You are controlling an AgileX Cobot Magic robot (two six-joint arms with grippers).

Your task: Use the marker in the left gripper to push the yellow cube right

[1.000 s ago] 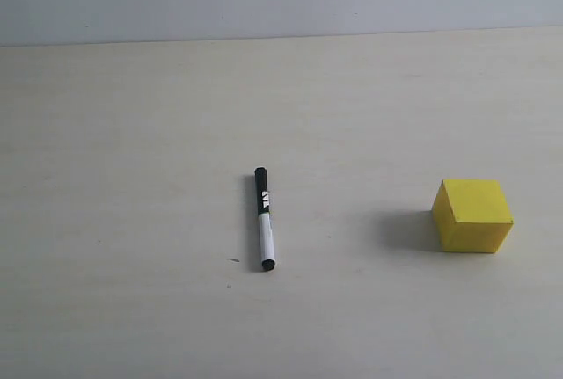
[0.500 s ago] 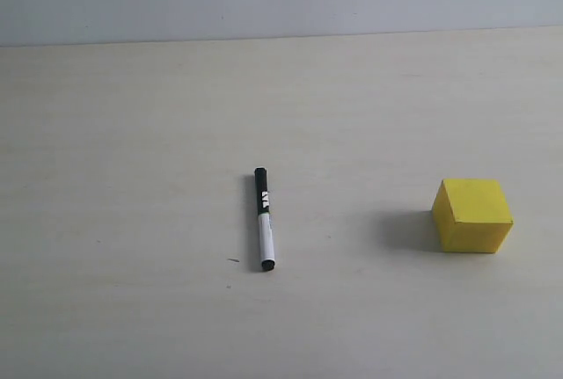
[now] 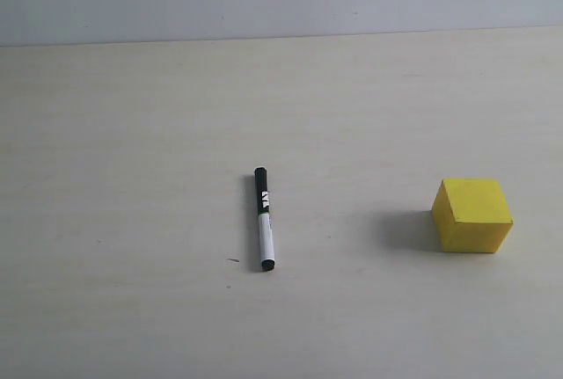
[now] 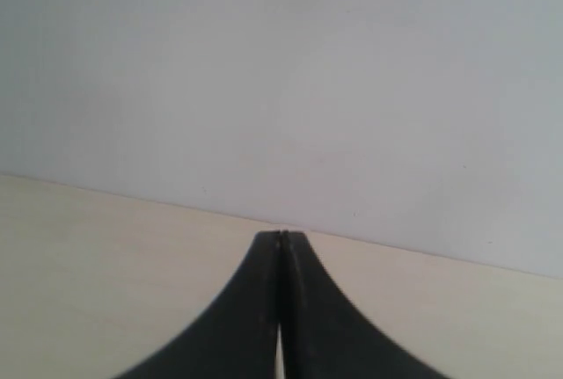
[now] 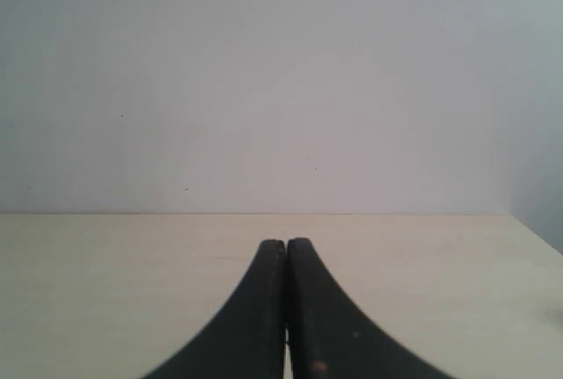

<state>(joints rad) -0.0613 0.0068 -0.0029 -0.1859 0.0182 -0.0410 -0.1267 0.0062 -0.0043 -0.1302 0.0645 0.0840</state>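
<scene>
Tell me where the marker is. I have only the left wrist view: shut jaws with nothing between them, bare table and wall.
Observer: The marker lies flat on the table near the middle of the exterior view, its black half toward the wall.
Operator: Place the cube for me.
Observer: The yellow cube sits to the right of the marker, well apart from it, with bare table between them.
Operator: Report the other arm.
Observer: The right gripper is shut with nothing in it, as its own wrist view shows.
</scene>
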